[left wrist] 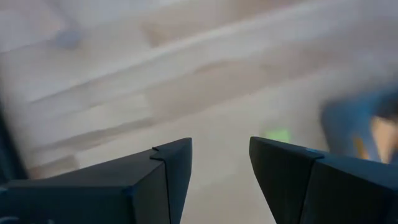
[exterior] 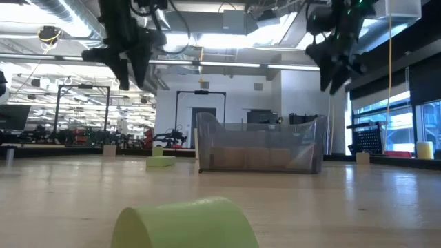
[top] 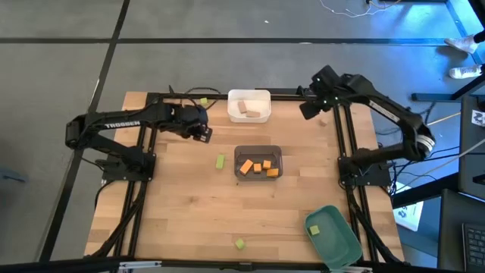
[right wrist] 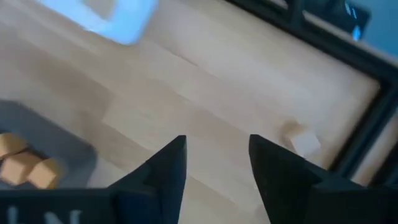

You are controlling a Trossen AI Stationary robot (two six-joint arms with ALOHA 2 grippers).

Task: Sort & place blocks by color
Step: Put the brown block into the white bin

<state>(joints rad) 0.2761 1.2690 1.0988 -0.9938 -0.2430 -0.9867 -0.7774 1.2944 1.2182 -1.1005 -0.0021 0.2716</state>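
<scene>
sorting partly done, several blocks loose on the table

the grey bin (top: 258,162) in the middle of the table holds four orange blocks (top: 258,168), and no orange ones show outside it. the white bin (top: 249,105) at the far edge holds two tan blocks (top: 248,108). the green bin (top: 333,236) sits at the near right corner, tilted over the edge, with one green block (top: 314,228) in it.

what looks left: a green block (top: 220,161) lies just left of the grey bin, another green block (top: 239,243) lies near the front edge, a third green piece (top: 203,101) sits at the far edge left of the white bin, and a tan block (right wrist: 303,143) rests by the frame at the far right.

the left gripper (top: 203,133) hangs above the far left part of the table, fingers apart and empty, with the first green block ahead of it. the right gripper (top: 309,109) hangs near the far right corner, fingers apart and empty, close to the loose tan block.

the surface is pale wooden planks (top: 189,205) inside a black frame. beyond it is a grey floor and an open workshop with ceiling lights and windows.
</scene>
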